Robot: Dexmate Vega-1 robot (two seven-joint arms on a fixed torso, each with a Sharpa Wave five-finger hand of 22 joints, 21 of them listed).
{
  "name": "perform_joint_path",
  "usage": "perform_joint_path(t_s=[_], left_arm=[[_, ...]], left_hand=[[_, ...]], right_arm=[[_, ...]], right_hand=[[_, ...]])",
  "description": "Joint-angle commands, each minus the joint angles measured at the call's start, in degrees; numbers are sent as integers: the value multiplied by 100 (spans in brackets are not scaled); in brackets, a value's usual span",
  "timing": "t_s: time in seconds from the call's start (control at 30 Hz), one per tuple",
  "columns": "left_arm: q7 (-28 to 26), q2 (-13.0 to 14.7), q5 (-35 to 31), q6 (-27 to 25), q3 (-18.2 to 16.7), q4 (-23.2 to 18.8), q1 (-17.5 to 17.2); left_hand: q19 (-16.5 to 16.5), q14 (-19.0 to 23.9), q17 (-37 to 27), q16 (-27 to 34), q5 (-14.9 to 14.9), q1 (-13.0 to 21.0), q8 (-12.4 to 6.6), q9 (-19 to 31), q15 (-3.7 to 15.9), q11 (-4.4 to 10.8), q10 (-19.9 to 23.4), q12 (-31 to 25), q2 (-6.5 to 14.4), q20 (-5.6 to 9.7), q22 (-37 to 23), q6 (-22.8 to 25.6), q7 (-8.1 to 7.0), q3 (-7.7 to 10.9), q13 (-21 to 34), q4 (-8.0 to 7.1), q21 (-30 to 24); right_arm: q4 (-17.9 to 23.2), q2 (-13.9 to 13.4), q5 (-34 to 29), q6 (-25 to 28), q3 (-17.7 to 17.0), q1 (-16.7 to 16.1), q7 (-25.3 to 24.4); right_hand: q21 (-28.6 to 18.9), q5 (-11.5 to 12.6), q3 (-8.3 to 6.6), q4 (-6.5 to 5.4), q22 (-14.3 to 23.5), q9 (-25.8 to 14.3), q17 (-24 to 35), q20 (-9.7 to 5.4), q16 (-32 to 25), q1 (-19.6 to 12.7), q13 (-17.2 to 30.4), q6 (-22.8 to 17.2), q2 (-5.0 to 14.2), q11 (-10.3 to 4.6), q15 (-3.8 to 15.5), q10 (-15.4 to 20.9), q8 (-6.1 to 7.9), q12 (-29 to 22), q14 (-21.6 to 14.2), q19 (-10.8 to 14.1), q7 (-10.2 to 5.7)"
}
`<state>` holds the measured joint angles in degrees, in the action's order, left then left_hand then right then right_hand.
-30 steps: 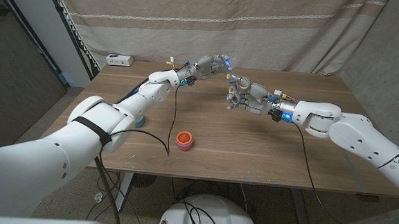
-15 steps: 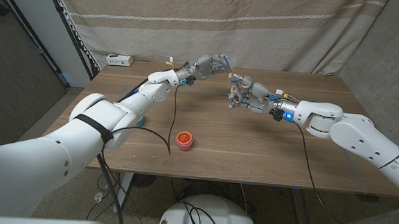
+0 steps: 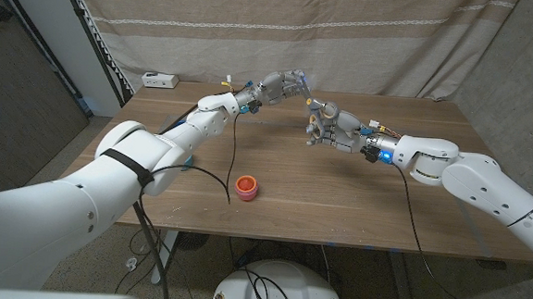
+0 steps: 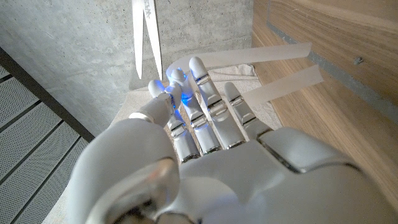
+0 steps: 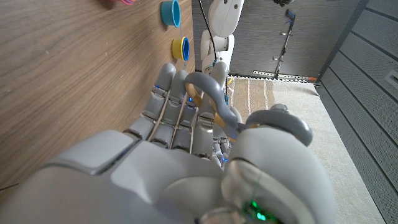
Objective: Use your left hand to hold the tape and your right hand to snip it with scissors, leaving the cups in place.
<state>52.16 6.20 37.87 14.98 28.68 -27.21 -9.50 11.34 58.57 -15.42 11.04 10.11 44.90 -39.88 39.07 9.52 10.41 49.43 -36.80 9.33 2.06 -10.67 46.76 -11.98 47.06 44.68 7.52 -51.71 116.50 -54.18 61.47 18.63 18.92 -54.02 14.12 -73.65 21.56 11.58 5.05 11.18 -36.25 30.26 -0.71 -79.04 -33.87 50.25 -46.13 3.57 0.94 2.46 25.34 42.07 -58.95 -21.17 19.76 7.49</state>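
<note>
The right hand (image 3: 324, 125), gripping the scissors (image 5: 211, 102), has drawn back slightly from the left hand (image 3: 284, 84), which seems to pinch the tape (image 4: 289, 84) above the table (image 3: 338, 186); cutting looks imminent.

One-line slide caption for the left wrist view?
White robot left hand reaching toward open silver scissor blades, two beige tape strips alongside.
</note>
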Motion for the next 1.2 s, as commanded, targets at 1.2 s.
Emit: perform_joint_path(t_s=[1.2], left_arm=[[4,-37,2,101,-74,127,23]], left_hand=[[-51,236,12,55,1,25,-107,-45,394,163,156,-893,59,430,3,86,-26,12,6,51,-52]], right_arm=[[-82,-46,51,-69,-118,-66,63]], right_hand=[[-108,-24,0,5,14,-50,-29,-24,-94,16,24,-35,30,-9,297,52,-69,-2890,33,-48,28]])
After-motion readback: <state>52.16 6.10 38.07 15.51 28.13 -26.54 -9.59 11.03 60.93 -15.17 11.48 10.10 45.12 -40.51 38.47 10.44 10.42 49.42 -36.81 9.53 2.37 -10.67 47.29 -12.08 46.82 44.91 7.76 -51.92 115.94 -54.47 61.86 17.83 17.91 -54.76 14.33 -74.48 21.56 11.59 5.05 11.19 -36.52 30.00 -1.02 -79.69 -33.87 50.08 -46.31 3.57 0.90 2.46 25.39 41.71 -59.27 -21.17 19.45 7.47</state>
